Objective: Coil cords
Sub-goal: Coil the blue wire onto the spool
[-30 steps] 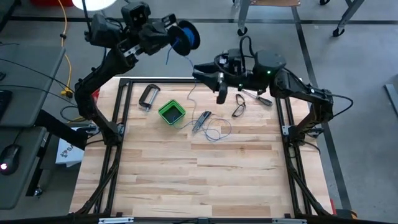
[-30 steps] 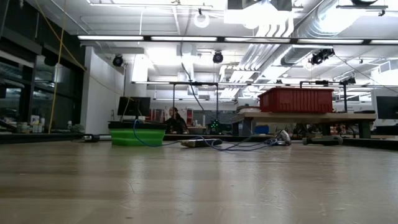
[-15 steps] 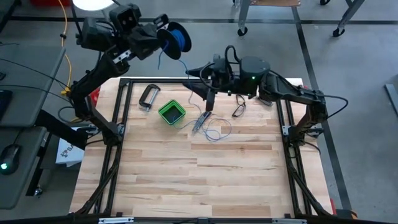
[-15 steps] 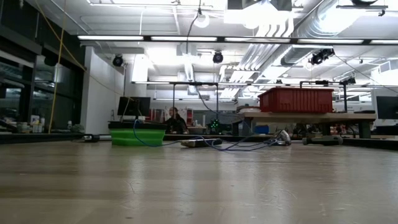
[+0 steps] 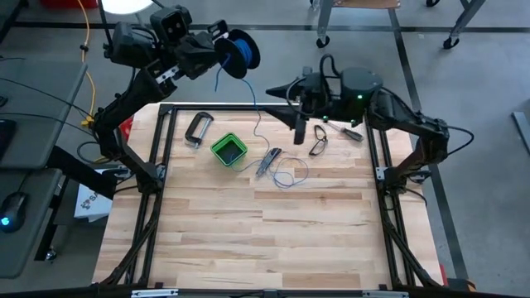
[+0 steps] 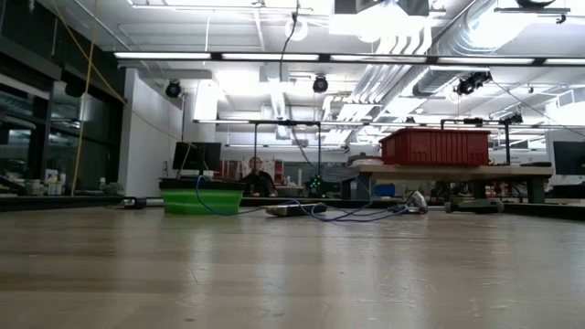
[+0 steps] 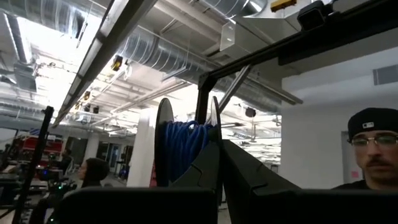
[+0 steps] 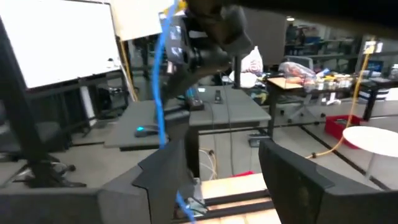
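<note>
My left gripper (image 5: 222, 51) is raised beyond the table's far left corner and is shut on a small dark spool (image 5: 242, 51) wound with blue wire (image 7: 183, 146). From the spool the thin blue wire (image 5: 253, 112) hangs down to the table and ends in loose loops (image 5: 288, 174) beside the green box (image 5: 228, 149). My right gripper (image 5: 273, 88) is held level over the far edge, pointing toward the table's left, and is open. In the right wrist view the wire (image 8: 160, 106) runs down close past one finger (image 8: 165, 177); whether they touch I cannot tell. My left gripper pinches one flange of the spool at its rim (image 7: 214, 134). One finger (image 7: 202, 168) lies on the wound side and the other finger (image 7: 252, 180) on the outer side. The spool is lifted clear, high above the table, with its flanges upright.
On the far half of the table lie a metal clamp (image 5: 197, 128), a utility knife (image 5: 267, 160), glasses (image 5: 319, 141) and a screwdriver (image 5: 344, 128). The near half is bare wood. A person's face shows in the left wrist view, off the table.
My right gripper has swung toward the table's left, up to the hanging wire, and has come back toward the right, rolling a little about its own line. The wire's loops on the table lie as before.
</note>
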You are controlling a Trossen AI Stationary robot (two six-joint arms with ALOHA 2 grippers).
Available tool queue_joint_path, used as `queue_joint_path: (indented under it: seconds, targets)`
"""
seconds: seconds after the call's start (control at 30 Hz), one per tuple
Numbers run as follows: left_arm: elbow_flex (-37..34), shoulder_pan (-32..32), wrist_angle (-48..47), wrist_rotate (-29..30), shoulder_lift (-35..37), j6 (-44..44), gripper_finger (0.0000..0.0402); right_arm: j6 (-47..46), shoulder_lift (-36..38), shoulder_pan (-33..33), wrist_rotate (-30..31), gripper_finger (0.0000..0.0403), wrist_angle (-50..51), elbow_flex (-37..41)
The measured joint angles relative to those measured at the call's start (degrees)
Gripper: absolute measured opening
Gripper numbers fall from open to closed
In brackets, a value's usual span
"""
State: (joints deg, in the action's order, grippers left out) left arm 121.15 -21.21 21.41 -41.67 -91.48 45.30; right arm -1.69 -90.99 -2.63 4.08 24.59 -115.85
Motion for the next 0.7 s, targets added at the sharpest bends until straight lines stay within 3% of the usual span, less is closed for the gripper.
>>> queue_joint_path:
  seconds: [0.23,0.7]
  targets:
    - [-0.03,0.00,-1.33,0.02,0.00,-0.90,0.0001,-5.75,0.43,0.41,-7.37,0.0209,0.01,-0.04]
    - [-0.03,-0.02,-3.70,0.83,0.00,-2.08,0.0001,-5.81,-2.89,0.92,-9.08,0.0207,-1.01,-0.04]
